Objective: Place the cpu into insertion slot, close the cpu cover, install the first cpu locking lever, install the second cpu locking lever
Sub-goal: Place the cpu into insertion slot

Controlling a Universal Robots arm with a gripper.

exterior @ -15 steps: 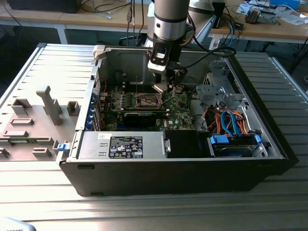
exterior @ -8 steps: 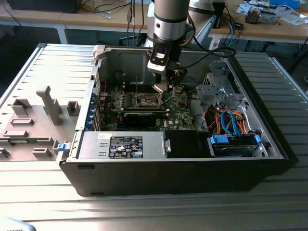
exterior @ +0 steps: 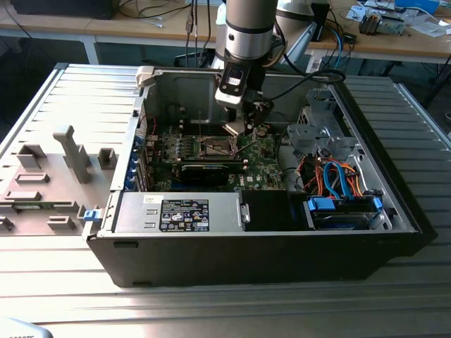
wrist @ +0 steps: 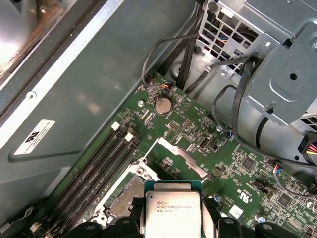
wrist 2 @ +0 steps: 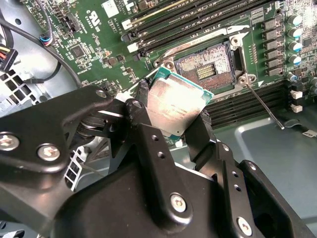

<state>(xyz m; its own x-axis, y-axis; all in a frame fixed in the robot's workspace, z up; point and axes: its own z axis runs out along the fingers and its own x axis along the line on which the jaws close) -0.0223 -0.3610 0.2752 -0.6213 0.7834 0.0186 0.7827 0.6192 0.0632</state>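
The arm reaches down into the open case (exterior: 268,246), and the gripper (wrist 2: 176,106) is clamped on the cpu (wrist 2: 181,96), one finger on each of two opposite edges, silvery top facing the wrist cameras. The cpu hangs above the board (wrist 2: 89,44), close to the slot (wrist 2: 208,69) but not in it; in the exterior view the gripper (exterior: 238,127) sits just to the exterior view's right of the slot (exterior: 216,146). The slot lies open, its dark pin field bare. A silvery bar (wrist 2: 210,35) along one side of it may be the cover standing up, though edge-on that is hard to confirm. A thin lever (wrist 2: 262,104) is swung out beside the slot, clear of it. To seat the cpu well, it should probably be held flat and squared to the slot's rim, corners matched, then lowered straight with no sideways slide, since the pins look fine and easily bent. The grip is best loosened only once the cpu rests evenly inside the rim.
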